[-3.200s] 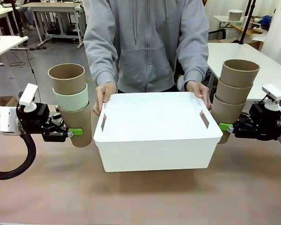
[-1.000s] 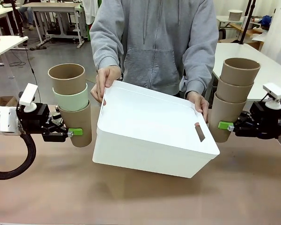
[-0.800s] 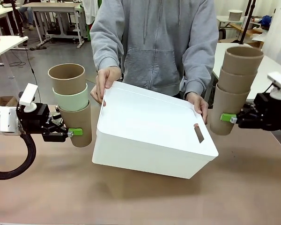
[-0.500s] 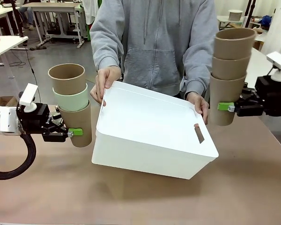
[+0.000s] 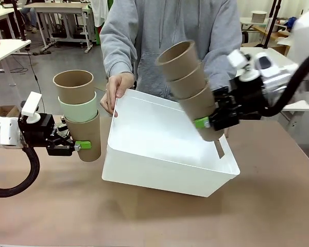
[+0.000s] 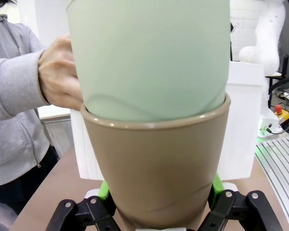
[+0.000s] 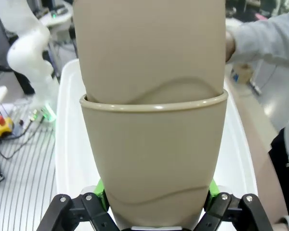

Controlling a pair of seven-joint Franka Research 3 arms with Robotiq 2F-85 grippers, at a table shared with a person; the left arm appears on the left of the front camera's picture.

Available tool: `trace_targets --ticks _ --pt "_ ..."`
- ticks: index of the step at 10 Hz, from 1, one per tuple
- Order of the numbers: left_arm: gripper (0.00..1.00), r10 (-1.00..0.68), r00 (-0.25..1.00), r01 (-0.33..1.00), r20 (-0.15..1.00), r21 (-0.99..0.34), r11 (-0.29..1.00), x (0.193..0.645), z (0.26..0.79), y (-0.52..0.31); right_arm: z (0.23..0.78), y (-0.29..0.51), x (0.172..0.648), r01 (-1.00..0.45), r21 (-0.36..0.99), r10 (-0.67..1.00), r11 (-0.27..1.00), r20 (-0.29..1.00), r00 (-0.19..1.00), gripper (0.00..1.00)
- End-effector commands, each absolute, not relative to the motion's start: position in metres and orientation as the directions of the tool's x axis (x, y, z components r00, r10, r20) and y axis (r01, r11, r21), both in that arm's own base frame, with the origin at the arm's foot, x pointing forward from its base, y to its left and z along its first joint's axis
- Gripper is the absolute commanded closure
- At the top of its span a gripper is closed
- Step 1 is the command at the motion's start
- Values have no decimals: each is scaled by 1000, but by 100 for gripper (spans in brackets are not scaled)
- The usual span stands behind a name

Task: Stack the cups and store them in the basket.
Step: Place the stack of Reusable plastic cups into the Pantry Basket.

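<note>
Centre frame, the white basket (image 5: 165,172) stands tipped over the table (image 5: 144,221), mouth toward me, a person's hand (image 5: 118,90) on its far-left corner. At left, my left gripper (image 5: 83,145) is clamped on the bottom tan cup of an upright stack (image 5: 85,136), with the mint cup (image 5: 78,110) nested in it and another tan one on top. Upper right, my right gripper (image 5: 207,126) is closed round the lowest of three nested tan cups (image 5: 188,85), which lean left above the basket's mouth.

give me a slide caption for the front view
Right jaws hold a tilted three-cup stack over the white basket a person holds tipped.
</note>
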State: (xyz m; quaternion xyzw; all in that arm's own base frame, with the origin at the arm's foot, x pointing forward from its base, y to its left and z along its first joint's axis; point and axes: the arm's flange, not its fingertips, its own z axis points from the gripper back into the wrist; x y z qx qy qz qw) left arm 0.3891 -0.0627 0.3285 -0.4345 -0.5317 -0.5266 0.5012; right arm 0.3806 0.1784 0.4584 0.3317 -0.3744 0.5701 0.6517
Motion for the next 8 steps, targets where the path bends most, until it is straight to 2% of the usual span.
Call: trace_targets --ticks 1,4,8 --pt "15 -60 -135 988 989 139 66 389 333 -63 457 202 391 -988 19 612 156 783 111 16" --pt "15 -60 -135 988 989 139 66 389 333 -63 415 226 385 -987 0 748 159 653 120 16" --pt "15 -60 -135 988 989 139 66 389 333 -63 369 247 396 -987 -22 841 159 527 124 16"
